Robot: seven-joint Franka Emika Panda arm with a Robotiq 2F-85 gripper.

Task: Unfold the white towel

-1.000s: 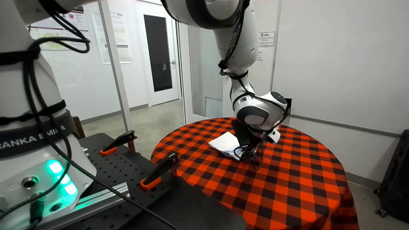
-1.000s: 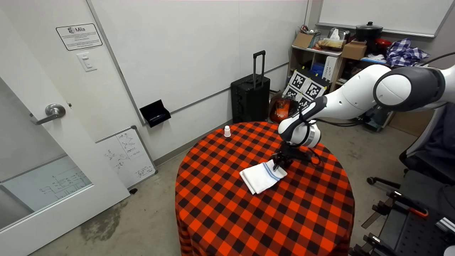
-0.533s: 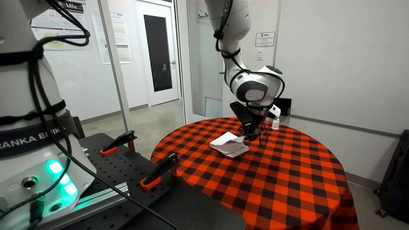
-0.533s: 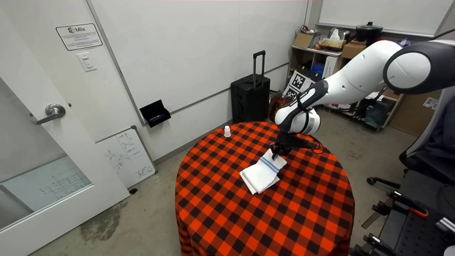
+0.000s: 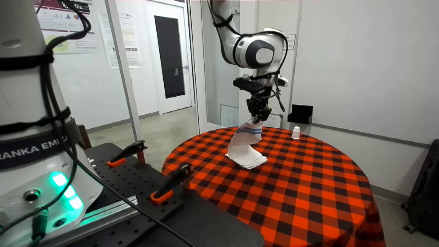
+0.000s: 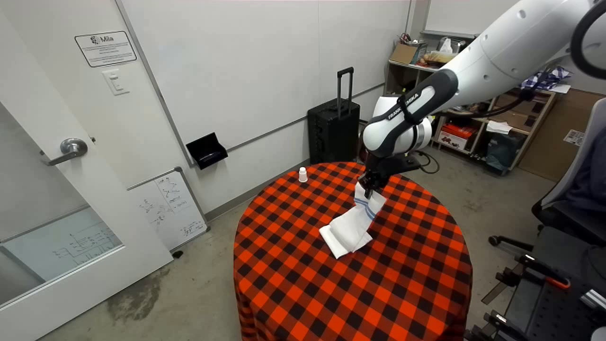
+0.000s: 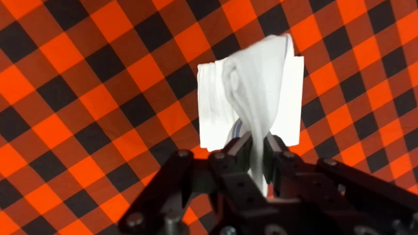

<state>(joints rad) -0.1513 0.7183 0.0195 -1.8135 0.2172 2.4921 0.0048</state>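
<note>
The white towel with blue stripes is partly lifted off the table. Its lower part lies folded in layers on the table, and its upper part rises in a curve to my gripper. In an exterior view the towel slants up to the gripper, its blue stripes just below the fingers. In the wrist view my gripper is shut on a bunched edge of the towel. The folded layers show below and behind the raised part. Some of the stripe is hidden behind the fingers.
The round table has a red and black checked cloth. A small white bottle stands near its far edge; it also shows in an exterior view. Black clamps sit on the robot's mount beside the table.
My gripper has taken hold of the towel's edge and risen from the table. The top layer has lifted with it, while the lower folded layers have stayed in place.
</note>
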